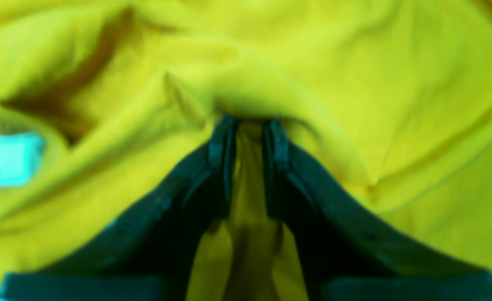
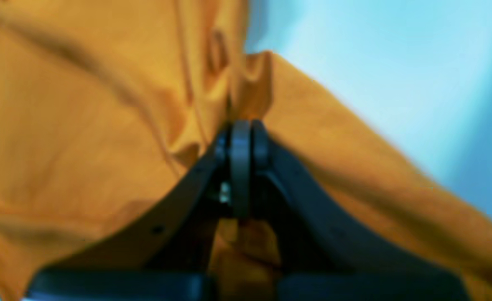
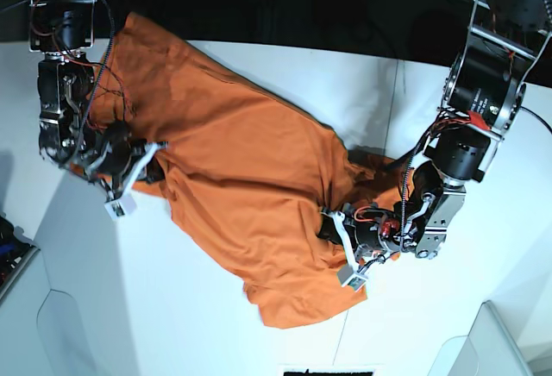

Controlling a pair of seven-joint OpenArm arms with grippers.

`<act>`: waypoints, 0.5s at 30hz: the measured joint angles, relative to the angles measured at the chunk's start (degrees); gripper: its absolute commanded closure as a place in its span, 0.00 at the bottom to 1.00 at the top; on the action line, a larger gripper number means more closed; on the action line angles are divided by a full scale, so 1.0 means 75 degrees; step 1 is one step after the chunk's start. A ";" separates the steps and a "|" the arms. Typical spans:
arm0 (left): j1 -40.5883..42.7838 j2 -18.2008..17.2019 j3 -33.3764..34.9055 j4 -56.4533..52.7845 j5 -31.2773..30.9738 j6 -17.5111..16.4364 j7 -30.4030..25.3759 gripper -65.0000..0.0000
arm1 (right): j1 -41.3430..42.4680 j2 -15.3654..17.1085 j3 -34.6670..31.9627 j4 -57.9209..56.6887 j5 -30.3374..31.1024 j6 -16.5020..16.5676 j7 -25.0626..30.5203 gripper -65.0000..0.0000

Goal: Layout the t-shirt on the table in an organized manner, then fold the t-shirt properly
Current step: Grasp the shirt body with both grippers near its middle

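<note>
Only the right claw is clenched on the t-shirt: the left claw is part open at a raised ridge of cloth, and the right claw nips a fold at the garment's edge. In the base view the shirt lies on the white surface, its long axis running diagonally from the upper left, by the right claw, down to the lower right by the left claw. It is plain orange, rumpled and creased, not flat.
</note>
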 measured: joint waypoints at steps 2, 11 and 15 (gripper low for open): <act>-0.0125 -0.0114 0.0000 0.0067 -0.0393 -0.0428 0.0507 0.76 | -0.0449 -0.0006 0.0000 0.0670 -0.0055 -0.0157 -0.0009 1.00; 0.0012 -0.1440 -0.0006 0.2798 -0.3558 -0.0586 0.2034 0.76 | 0.0236 -0.0586 0.0201 0.1504 -0.0079 -0.0271 0.0189 1.00; 0.0968 -0.1964 -0.0023 0.3911 -0.4071 -0.0586 0.2282 0.76 | 0.0901 -0.1469 0.0184 0.1110 -0.0437 -0.0245 0.0300 1.00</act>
